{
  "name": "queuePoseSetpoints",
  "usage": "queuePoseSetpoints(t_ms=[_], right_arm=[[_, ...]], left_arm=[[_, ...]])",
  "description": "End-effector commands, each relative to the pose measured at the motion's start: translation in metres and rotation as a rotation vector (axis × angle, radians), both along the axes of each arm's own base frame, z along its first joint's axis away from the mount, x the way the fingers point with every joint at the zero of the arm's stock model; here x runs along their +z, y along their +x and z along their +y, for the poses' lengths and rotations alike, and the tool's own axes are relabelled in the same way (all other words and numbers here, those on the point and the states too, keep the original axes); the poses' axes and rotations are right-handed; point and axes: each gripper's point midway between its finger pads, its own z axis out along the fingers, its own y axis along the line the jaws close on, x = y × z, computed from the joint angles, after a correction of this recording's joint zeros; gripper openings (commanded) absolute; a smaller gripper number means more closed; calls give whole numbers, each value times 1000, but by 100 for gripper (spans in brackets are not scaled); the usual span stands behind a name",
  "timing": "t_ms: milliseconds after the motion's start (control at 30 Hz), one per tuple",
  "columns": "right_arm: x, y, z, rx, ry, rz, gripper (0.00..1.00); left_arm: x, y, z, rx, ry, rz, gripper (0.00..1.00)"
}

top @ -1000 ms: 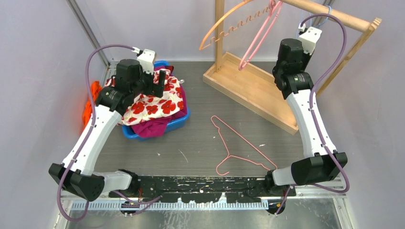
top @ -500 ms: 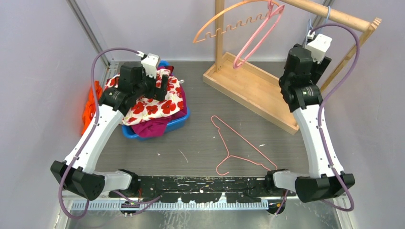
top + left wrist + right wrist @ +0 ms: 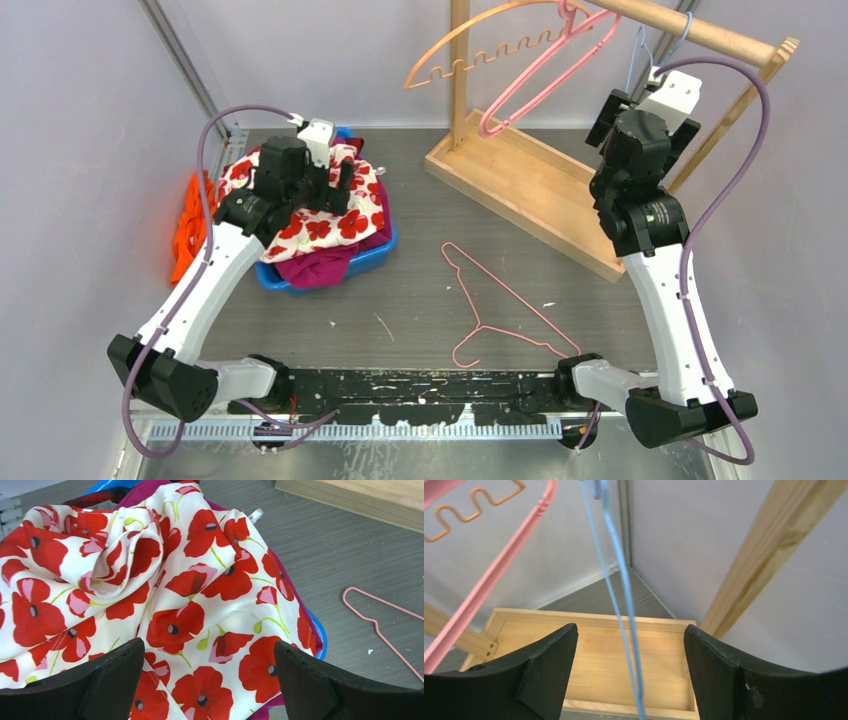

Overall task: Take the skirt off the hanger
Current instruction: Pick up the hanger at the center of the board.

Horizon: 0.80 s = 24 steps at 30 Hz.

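The grey table [image 3: 420, 290] sits between pale lilac walls, with the wooden rack [image 3: 520, 180] standing at the back right. From my seat, the skirt [image 3: 200, 605], white with red poppies, is off its hanger and lies heaped on top of the blue basket [image 3: 375, 255] at the back left, over a magenta garment. The left gripper [image 3: 207, 647] hovers just above the skirt, fingers spread wide and holding nothing. That arm has only drifted a little since a second ago.

The right side shows the real change. The right gripper [image 3: 630, 630] has swung up and out toward the rack's right end, and its fingers stand wide apart. In its camera the thin wires of a blue hanger [image 3: 623, 587] hang in line with the gap, but the fingers are not closed on them. The pink hanger [image 3: 489, 577] on the rail now hangs at a flatter tilt than before. A bare pink wire hanger [image 3: 478, 322] lies on the table where it was.
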Motion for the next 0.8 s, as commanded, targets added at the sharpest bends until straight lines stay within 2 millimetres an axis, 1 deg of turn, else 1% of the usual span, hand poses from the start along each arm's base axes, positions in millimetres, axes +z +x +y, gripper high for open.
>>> queuePoseSetpoints(t_ms=[0, 133, 200, 267, 367, 400, 467, 533, 600, 700, 733, 767], right_arm=[[42, -4, 23, 90, -35, -93, 82], [45, -5, 52, 165, -91, -52, 82], [43, -5, 65, 212, -82, -43, 82], [36, -5, 78, 254, -78, -15, 82], [15, -8, 96, 314, -83, 58, 81], [6, -10, 104, 339, -72, 81, 81], [-15, -14, 114, 370, -57, 131, 80], [-32, -18, 123, 398, -41, 167, 79], [-44, -21, 129, 412, -43, 197, 79], [-61, -26, 145, 465, -50, 260, 76], [-69, -30, 151, 487, -54, 292, 76], [-79, -34, 156, 507, -56, 327, 75]], left_arm=[[27, 9, 7, 66, -23, -107, 99], [25, 11, 3, 65, -35, -104, 99], [25, 11, 1, 63, -37, -104, 99], [25, 13, 0, 61, -37, -105, 99], [26, 14, -1, 59, -34, -107, 99], [26, 14, -2, 56, -34, -106, 100], [26, 15, -3, 51, -37, -104, 99], [25, 15, -5, 48, -41, -101, 99], [25, 15, -5, 47, -45, -100, 99], [26, 15, -7, 43, -47, -102, 99], [18, 19, -8, 43, -37, -83, 99], [15, 21, -8, 44, -31, -77, 99]])
